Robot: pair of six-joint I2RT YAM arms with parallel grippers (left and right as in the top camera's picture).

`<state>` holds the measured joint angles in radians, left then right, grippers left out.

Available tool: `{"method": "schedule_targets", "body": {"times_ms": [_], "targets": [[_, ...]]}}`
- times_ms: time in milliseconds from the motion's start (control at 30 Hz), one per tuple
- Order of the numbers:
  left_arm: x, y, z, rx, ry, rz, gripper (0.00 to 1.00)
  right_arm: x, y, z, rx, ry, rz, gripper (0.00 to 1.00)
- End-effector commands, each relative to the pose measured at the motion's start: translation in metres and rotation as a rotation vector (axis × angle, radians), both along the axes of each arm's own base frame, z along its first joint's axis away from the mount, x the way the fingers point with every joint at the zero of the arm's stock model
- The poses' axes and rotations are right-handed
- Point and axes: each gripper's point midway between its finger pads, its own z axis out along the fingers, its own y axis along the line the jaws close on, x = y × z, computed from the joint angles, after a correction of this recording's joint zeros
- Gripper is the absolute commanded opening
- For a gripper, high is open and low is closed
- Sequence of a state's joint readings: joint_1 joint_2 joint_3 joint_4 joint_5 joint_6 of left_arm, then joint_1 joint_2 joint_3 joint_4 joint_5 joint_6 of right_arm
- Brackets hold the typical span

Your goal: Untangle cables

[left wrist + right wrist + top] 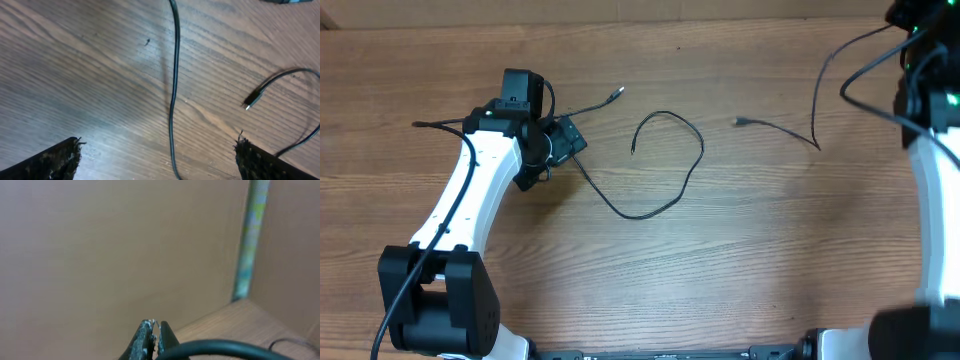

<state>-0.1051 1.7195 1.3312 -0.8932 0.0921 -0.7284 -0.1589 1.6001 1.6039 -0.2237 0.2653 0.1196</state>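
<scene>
The left gripper (157, 145) gapes wide over the looped cable (174, 75), which runs lengthwise between its 2 fingers, left of centre on the table (770, 250). The right gripper (155, 327), by the far right corner, is pinched on the other cable (780, 130).

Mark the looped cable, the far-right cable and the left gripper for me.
looped cable (701, 148): overhead, loop's right bend.
far-right cable (780, 129): overhead, stretch near its plug.
left gripper (157, 150): left wrist, midway between open fingertips.
</scene>
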Motion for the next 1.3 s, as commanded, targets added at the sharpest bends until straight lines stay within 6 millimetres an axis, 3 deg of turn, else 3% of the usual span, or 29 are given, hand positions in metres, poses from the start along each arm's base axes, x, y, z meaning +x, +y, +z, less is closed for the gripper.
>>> {"method": "schedule_targets", "body": {"times_ms": [0,133,200,267,367,400,433,533,567,667,800,967,1000,1067,1100,1167,1267], "targets": [[0.001,-0.005,-0.002,-0.015,0.005,0.0,0.99,0.035,-0.02,-0.074,-0.146,0.206,-0.006,0.04],[0.002,-0.005,-0.001,-0.015,0.004,0.001,1.0,0.057,-0.023,-0.174,-0.111,0.419,0.046,0.04],[0.002,-0.005,-0.001,-0.015,0.003,0.001,0.99,0.056,-0.013,-0.232,-0.057,0.558,0.117,0.04],[0.002,-0.005,-0.001,-0.014,0.003,0.001,1.0,0.05,-0.002,-0.271,-0.025,0.665,0.157,0.04],[0.003,-0.003,-0.001,-0.004,-0.002,0.004,1.0,0.047,0.01,-0.29,0.008,0.712,0.165,0.04],[0.003,-0.002,-0.001,0.003,-0.003,0.006,1.0,0.044,0.013,-0.293,0.011,0.727,0.17,0.08],[0.003,0.0,-0.002,0.015,-0.004,0.01,1.0,0.041,0.015,-0.293,0.011,0.741,0.176,0.18],[0.004,0.004,-0.002,0.037,-0.006,0.014,1.0,0.03,0.022,-0.298,0.022,0.796,0.187,0.72],[0.004,0.004,-0.002,0.04,-0.006,0.013,1.0,0.027,0.024,-0.298,0.025,0.806,0.193,0.81],[0.004,0.006,-0.002,0.047,-0.008,0.016,1.0,0.019,0.039,-0.301,0.103,0.824,0.203,0.85],[0.004,0.006,-0.002,0.047,-0.008,0.016,1.0,0.0,0.076,-0.315,0.324,0.879,0.266,0.92],[0.004,0.006,-0.002,0.046,-0.008,0.016,1.0,-0.023,0.087,-0.332,0.558,0.921,0.142,0.71],[0.004,0.006,-0.002,0.046,-0.008,0.016,1.0,-0.025,0.089,-0.334,0.58,0.928,0.136,0.63],[0.004,0.006,-0.002,0.046,-0.008,0.016,1.0,-0.026,0.091,-0.338,0.6,0.935,0.129,0.37],[0.004,0.006,-0.002,0.046,-0.008,0.016,1.0,-0.026,0.091,-0.344,0.625,0.941,0.105,0.2],[0.004,0.006,-0.002,0.046,-0.008,0.016,1.0,-0.032,0.092,-0.357,0.683,0.968,0.049,0.04],[0.004,0.006,-0.002,0.046,-0.008,0.016,1.0,-0.037,0.091,-0.373,0.708,1.0,0.013,0.04]]}}
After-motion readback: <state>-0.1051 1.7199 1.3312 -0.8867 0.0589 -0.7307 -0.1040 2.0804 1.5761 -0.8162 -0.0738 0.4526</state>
